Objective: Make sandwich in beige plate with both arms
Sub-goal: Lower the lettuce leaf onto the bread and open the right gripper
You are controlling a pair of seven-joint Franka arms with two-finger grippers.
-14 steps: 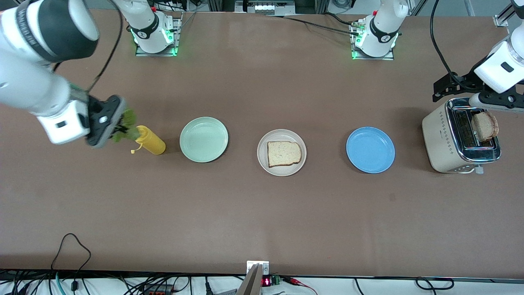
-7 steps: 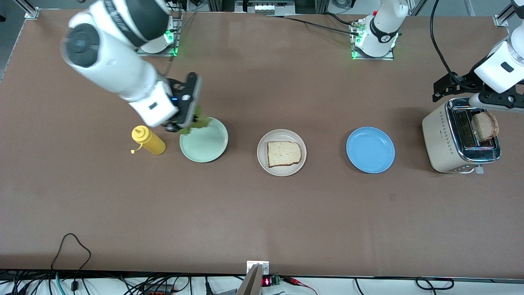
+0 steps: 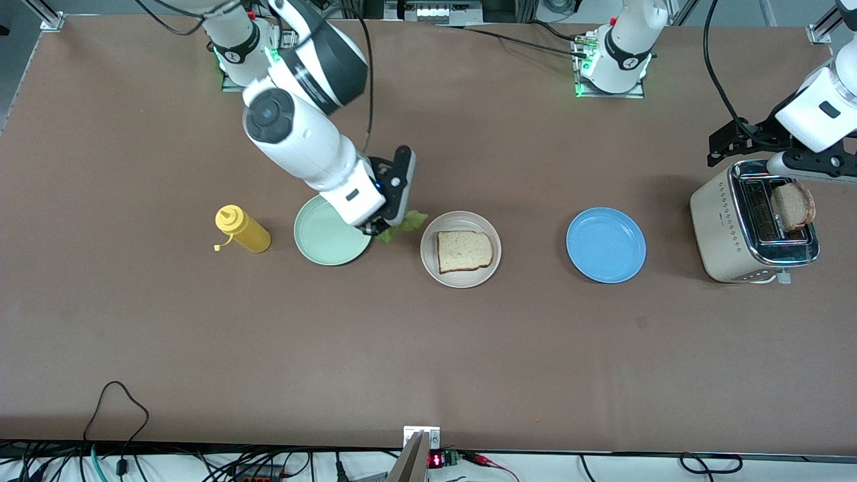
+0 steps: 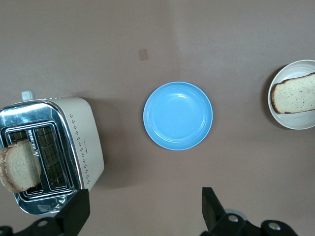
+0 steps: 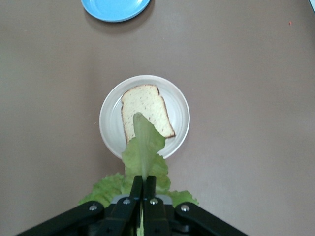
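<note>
Swinging in from the right arm's end of the surface, the right gripper [image 3: 387,224] has passed the yellow squeeze bottle [image 3: 242,229] and now hangs over the gap between the mint green plate [image 3: 328,237] and the beige plate [image 3: 460,249] — its fingers pinched together on a ruffled lettuce leaf [image 5: 143,147]. In the right wrist view the leaf's tip overlaps the plate's rim and the edge of the bread slice [image 3: 464,251] lying flat on the plate. All three plates sit in a row about midway between the long edges of the surface, the beige one in the middle and the blue plate [image 3: 606,244] toward the left arm's end. The left gripper [image 4: 142,214] waits over the toaster [image 3: 750,227] near that end edge — fingers spread apart, holding nothing. A second bread slice [image 3: 793,205] stands in a toaster slot.
</note>
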